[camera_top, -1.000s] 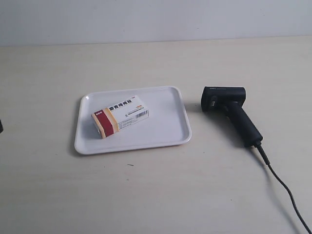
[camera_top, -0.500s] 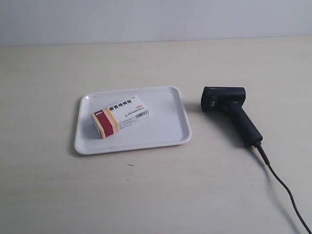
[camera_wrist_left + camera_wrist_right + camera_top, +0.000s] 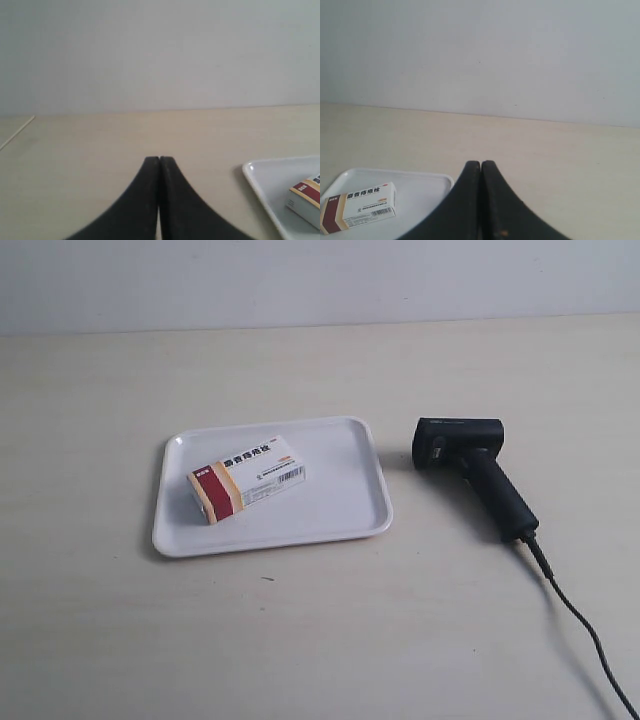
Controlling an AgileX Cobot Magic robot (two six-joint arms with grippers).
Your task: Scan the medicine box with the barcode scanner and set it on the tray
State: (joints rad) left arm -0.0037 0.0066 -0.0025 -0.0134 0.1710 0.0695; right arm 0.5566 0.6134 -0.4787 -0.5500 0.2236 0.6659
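Exterior view: pale wood-grain tabletop [image 3: 300, 640] against a plain grey-white wall [image 3: 320, 280]. From left, the shallow white plastic tray [image 3: 345, 510] carries the small white carton with a red stripe [image 3: 247, 479]; well apart lies the black pistol-shaped scanner [image 3: 473, 467], cable trailing. Nothing on the table has moved since a second ago. Left gripper [image 3: 159, 161] and right gripper [image 3: 480, 165] are both pressed together, empty.

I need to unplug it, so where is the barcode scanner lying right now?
In the exterior view the barcode scanner lies on the table, at the view's right of the tray, apart from it, cable trailing toward the lower right corner.
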